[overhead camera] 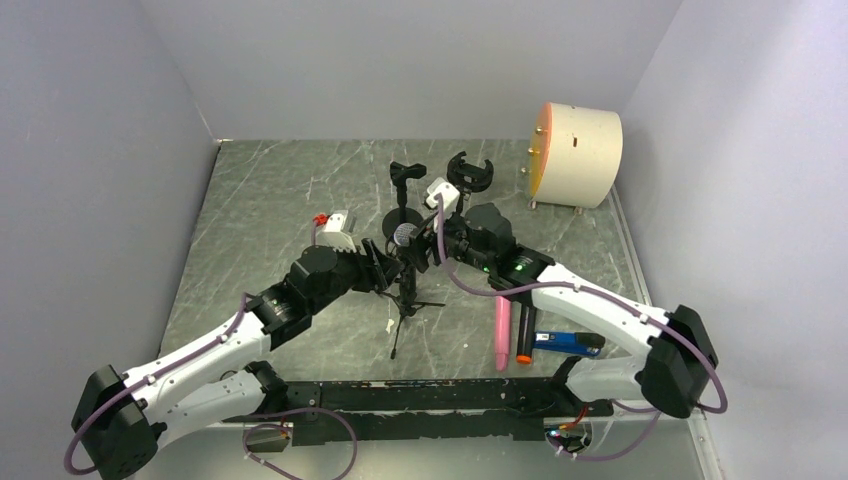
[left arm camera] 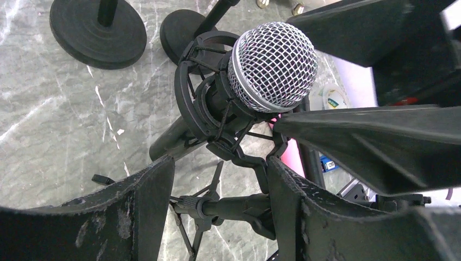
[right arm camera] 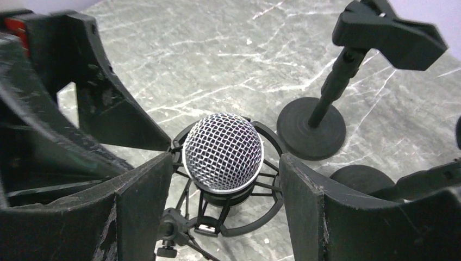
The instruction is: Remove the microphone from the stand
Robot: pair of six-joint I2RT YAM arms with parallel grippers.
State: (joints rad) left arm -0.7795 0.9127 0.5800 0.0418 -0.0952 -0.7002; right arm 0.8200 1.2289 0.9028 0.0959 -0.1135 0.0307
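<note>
Pre-grasp: silver mesh-headed microphone (overhead camera: 404, 235) seated in black shock-mount tripod stand (overhead camera: 407, 300) at table (overhead camera: 270, 200) centre. Left gripper (left arm camera: 217, 168) spread around stand neck, right gripper (right arm camera: 224, 163) spread astride mesh head. Next: brace stand, pinch head, lift clear.

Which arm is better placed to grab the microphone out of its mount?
Right. The right hand is open astride the microphone head, ready to close. The left hand sits lower, open near the stand below the shock mount, probably better for bracing.
</note>
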